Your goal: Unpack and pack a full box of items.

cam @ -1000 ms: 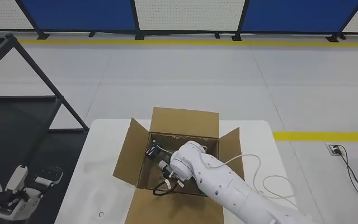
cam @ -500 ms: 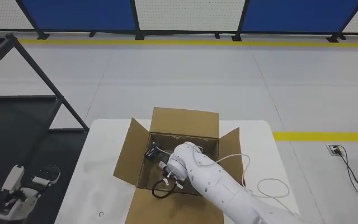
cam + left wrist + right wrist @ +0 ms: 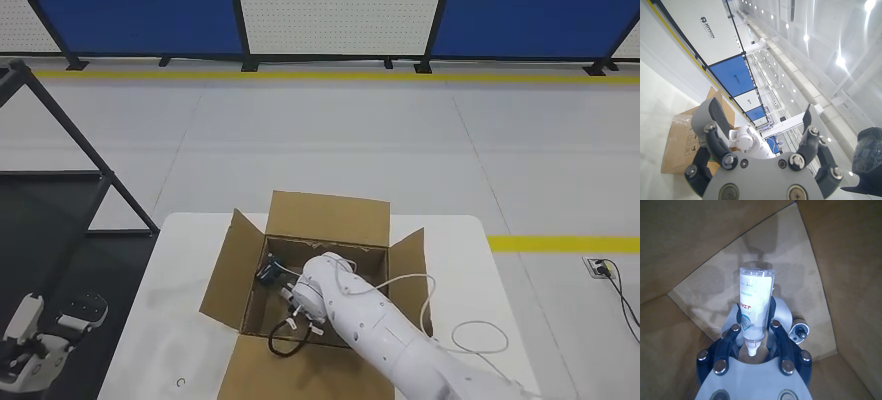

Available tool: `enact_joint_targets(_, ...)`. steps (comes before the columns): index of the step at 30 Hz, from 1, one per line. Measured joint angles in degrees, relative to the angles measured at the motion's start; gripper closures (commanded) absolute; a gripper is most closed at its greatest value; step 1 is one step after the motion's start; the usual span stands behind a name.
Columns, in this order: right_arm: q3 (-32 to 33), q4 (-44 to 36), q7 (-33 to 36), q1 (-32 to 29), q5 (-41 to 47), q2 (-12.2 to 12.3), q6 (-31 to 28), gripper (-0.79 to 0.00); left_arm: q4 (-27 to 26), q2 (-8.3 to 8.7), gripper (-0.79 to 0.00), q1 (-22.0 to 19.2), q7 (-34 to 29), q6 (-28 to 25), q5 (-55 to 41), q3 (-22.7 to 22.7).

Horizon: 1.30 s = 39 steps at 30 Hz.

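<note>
An open cardboard box [image 3: 330, 216] stands on the white table [image 3: 180, 300]. My right arm [image 3: 345, 305] reaches down into it from the front right. Inside the box, my right gripper [image 3: 755, 310] is shut on a clear bottle [image 3: 755, 289] with a white label, its nozzle pointing back at the wrist and its base above the box floor [image 3: 791, 275]. A silver tool with a round head lies on the floor beside the gripper. My left gripper [image 3: 762, 106] is open and empty, pointing up at the ceiling, off the table's left side [image 3: 45, 335]. It sees the box [image 3: 681, 140] from outside.
The box flaps [image 3: 228, 268] splay outward on all sides. A black metal frame [image 3: 60, 150] stands left of the table. A white cable [image 3: 470, 330] trails from the right arm across the table. A tiny ring-like item [image 3: 180, 382] lies near the table's front left.
The right arm has shifted slightly to the left and deeper into the box. The left gripper has drifted a little to the left beside the table.
</note>
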Motion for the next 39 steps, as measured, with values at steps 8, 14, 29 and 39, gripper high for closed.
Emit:
enact_joint_targets(8, 1.8, -5.5, 3.4, 0.5, -2.8, 1.0, 5.5, 0.000, -0.4, 0.02, -0.785, -0.7, -1.0, 0.4, 0.4, 1.2)
enact_joint_targets(14, 6.7, -17.1, 8.0, -1.6, -5.4, 4.9, 11.2, 0.000, -0.5, 0.08, -0.785, -1.4, -1.8, 0.6, 0.9, 2.0)
enact_joint_targets(29, 29.0, -68.8, 27.1, -26.4, -22.7, 18.2, 13.6, 0.000, 0.1, 0.25, -0.785, -2.9, -2.4, 1.3, 1.9, 3.1)
enact_joint_targets(39, 28.9, -68.0, 26.8, -26.3, -22.5, 18.2, 13.7, 0.000, 0.8, 0.24, -0.785, -2.8, -2.0, 1.4, 2.4, 3.0)
